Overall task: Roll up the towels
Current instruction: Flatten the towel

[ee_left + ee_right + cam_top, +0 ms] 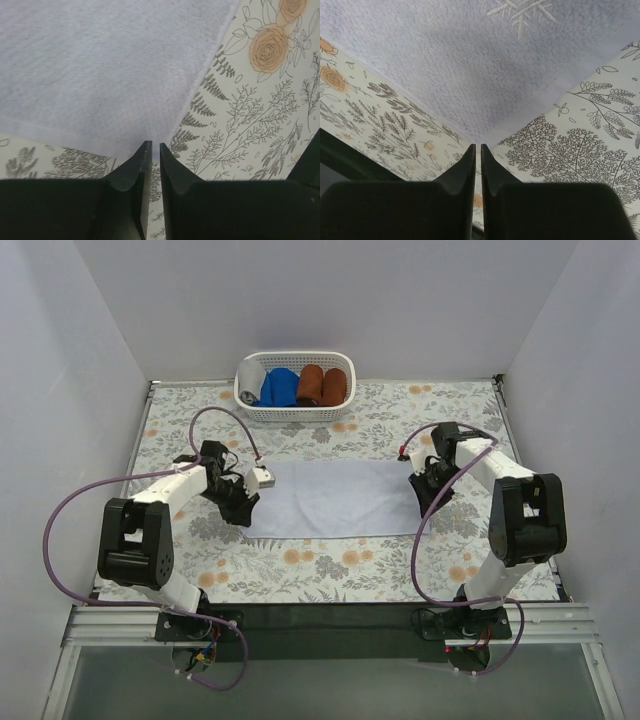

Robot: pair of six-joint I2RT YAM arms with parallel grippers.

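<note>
A pale blue-lavender towel (335, 498) lies spread flat across the middle of the flowered table cover. My left gripper (246, 512) is at its near left corner and my right gripper (423, 502) at its near right corner. In the left wrist view the towel (110, 65) tapers down to the gripper (155, 145), whose jaws are closed to a thin slit just above the corner. In the right wrist view the towel (490, 75) likewise ends at the gripper (478, 146), nearly shut just above that corner. A grey towel (247, 390) is tucked in the basket's left end.
A white basket (300, 357) stands at the back centre, holding a bright blue cloth roll (280, 387) and rust-brown rolls (322, 385). White walls close in the table on three sides. Purple cables loop beside both arms.
</note>
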